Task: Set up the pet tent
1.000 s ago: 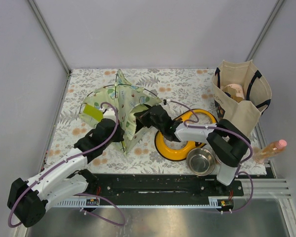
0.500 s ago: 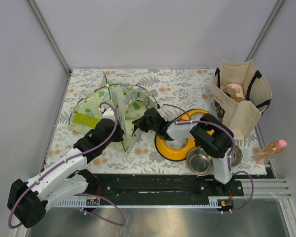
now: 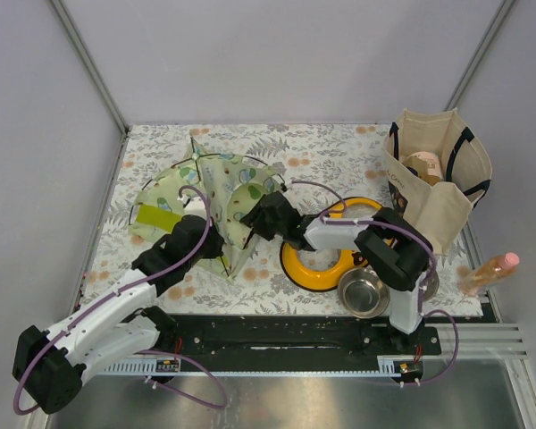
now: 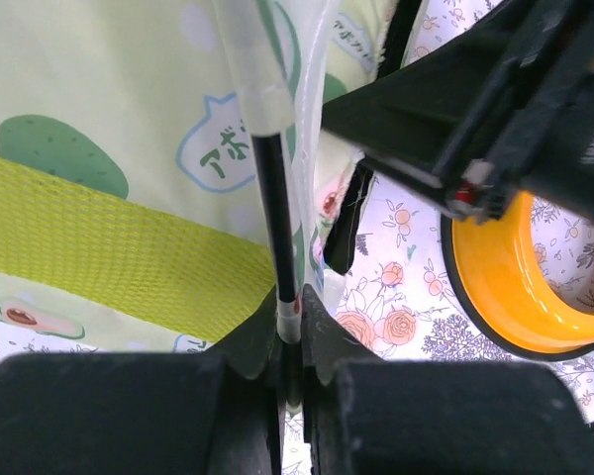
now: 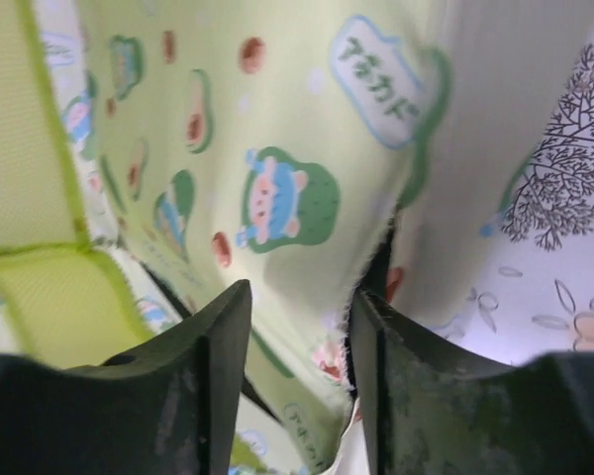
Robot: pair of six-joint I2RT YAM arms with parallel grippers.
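Note:
The pet tent [image 3: 225,181] lies half spread on the floral cloth at left centre, its avocado-print fabric bowed over thin black poles. My left gripper [image 3: 211,239] is at its near edge. In the left wrist view that gripper [image 4: 289,315] is shut on a black pole [image 4: 273,198] at its white ferrule, beside a lime-green panel [image 4: 99,247]. My right gripper [image 3: 262,217] sits at the tent's right side. Its jaws [image 5: 299,309] stand open, with the tent's fabric edge [image 5: 277,148] loose between the fingers.
An orange ring feeder [image 3: 325,261] lies right of the tent, under the right arm, with a steel bowl [image 3: 364,292] in front of it. A beige tote bag [image 3: 438,174] stands at the far right and a bottle [image 3: 491,268] stands by the right edge.
The tent has dropped from a tall peak to a lower, wider spread, shifting left. My right gripper has opened and let go of the fabric. The left grip on the pole has stayed.

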